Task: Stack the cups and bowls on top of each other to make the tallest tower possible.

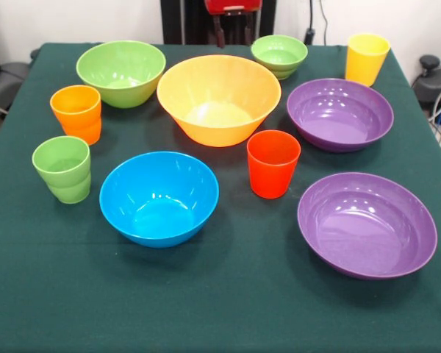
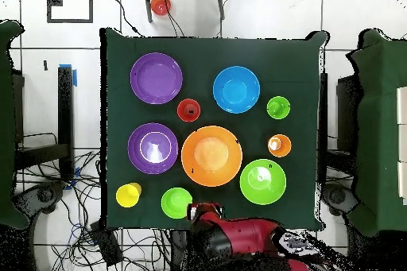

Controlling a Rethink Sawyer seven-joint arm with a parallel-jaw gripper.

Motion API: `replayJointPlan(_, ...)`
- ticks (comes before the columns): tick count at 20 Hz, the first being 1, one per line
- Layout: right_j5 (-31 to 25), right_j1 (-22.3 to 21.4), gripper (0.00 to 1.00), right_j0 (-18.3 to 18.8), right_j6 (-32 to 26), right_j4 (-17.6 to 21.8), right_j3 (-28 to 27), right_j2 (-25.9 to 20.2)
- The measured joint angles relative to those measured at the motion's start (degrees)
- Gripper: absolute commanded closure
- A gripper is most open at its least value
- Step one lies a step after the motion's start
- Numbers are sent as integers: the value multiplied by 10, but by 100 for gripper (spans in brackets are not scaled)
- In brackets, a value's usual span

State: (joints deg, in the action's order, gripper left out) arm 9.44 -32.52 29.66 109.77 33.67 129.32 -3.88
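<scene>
While nothing is stacked: progress: zero
bowls (image 1: 219, 99): separate, centre frame
cups (image 1: 273, 163): loose
gripper (image 1: 234, 26): probably retracted top; claw unreadable

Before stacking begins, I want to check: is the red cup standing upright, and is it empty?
Upright and empty. The red cup stands on its base with the open mouth facing up, and only its bare red inside shows.
</scene>
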Motion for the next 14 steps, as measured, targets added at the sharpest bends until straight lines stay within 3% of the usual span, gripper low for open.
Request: replayJointPlan(14, 0, 28, 0, -15, 0, 7, -6, 3)
